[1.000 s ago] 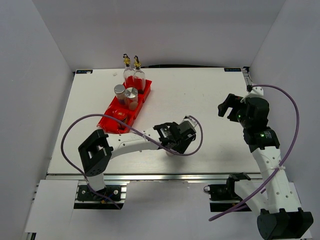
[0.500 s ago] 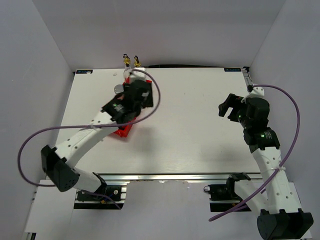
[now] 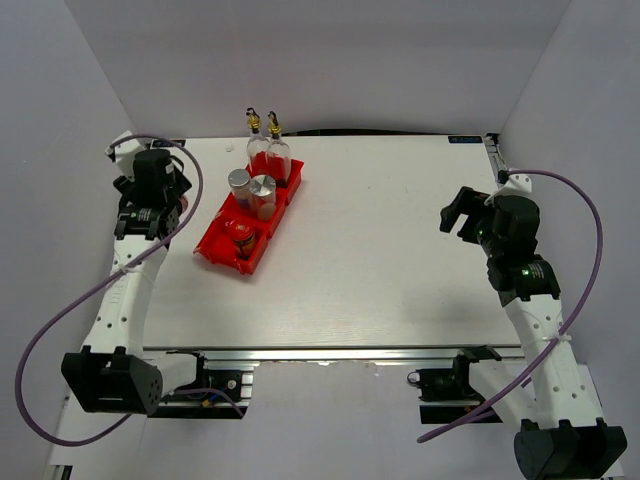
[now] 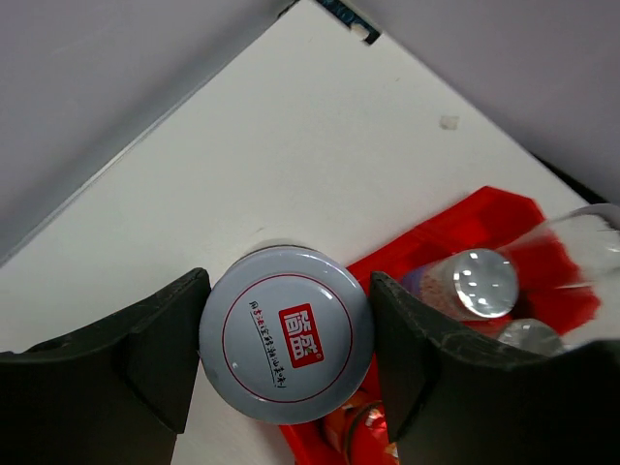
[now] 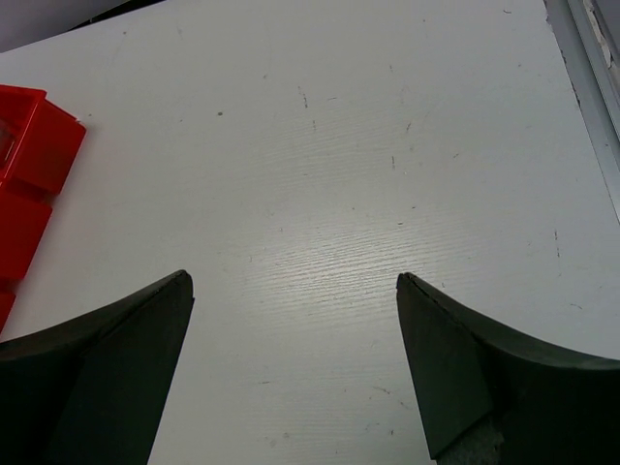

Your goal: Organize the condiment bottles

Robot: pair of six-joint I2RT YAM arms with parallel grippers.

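Gripping the silver-lidded jar [image 4: 286, 334] between both fingers, the left pincer [image 4: 288, 344] holds it at the red tray's [image 4: 489, 208] edge. Beyond its right finger, five bottles sit in the tray: the red-lidded jar [image 3: 241, 232], two shakers [image 3: 262, 190], then two cruets [image 3: 278, 155]. Only the held jar seems left to place. The right pincer [image 5: 295, 291] hangs open and empty over the worktop [image 5: 339, 145].

The silver-lidded jar [image 4: 287, 332], its cap printed with a red emblem inside a thin red ring; to the right, red tray [image 4: 475, 223] on white table [image 4: 291, 165].
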